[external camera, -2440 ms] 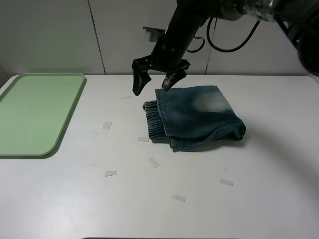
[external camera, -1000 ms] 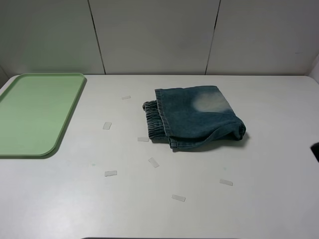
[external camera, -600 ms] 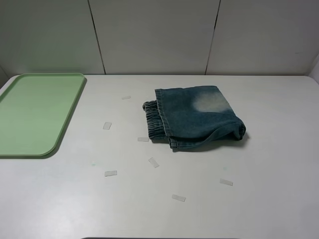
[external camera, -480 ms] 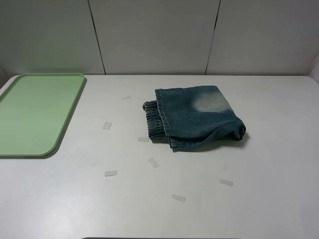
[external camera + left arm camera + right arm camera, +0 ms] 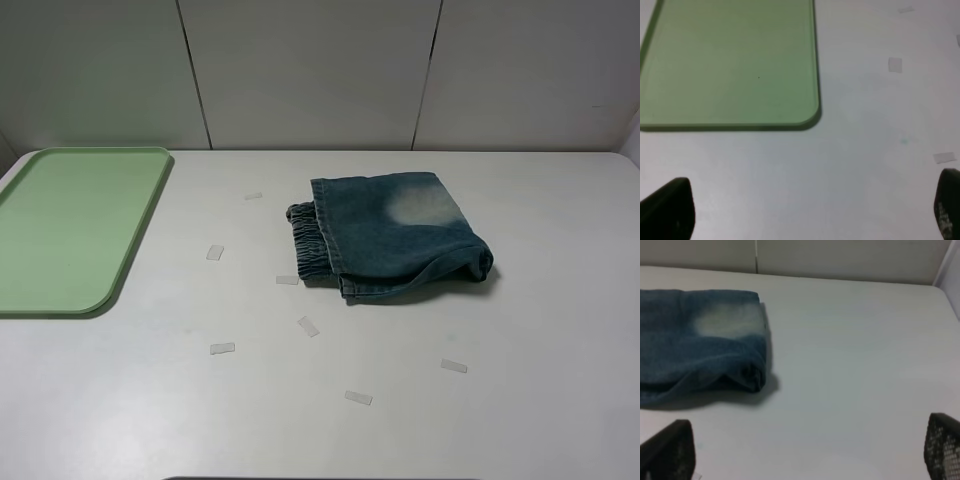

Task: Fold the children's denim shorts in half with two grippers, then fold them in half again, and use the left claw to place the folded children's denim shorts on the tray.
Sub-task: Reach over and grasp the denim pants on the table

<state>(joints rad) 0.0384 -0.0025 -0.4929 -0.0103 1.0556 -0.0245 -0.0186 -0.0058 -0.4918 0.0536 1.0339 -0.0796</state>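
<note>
Left gripper (image 5: 807, 210): fingertips (image 5: 667, 212) held wide apart at the two edges of its wrist view, only bare table (image 5: 850, 165) seen between them; nothing gripped. It is hung over the table just off the rounded near corner of the tray (image 5: 730, 65), whose raised rim is seen close ahead. Right gripper (image 5: 804, 450): fingertips (image 5: 665, 452) likewise spread wide, nothing gripped, poised above bare table short of the children's denim shorts (image 5: 700, 340), not touching them. Neither gripper is caught by the high camera (both arms out of that frame). The shorts (image 5: 395, 235) are seen there as a folded bundle lying flat on the white table (image 5: 500, 400), right of centre, gathered waistband turned toward the tray side, pale faded patch uppermost near the far edge. The pale green tray (image 5: 80, 230) is set at the left edge of the table, well apart from the shorts. Small pale tape slips (image 5: 222, 348) are scattered on the table between tray and shorts and nearer the front.
</note>
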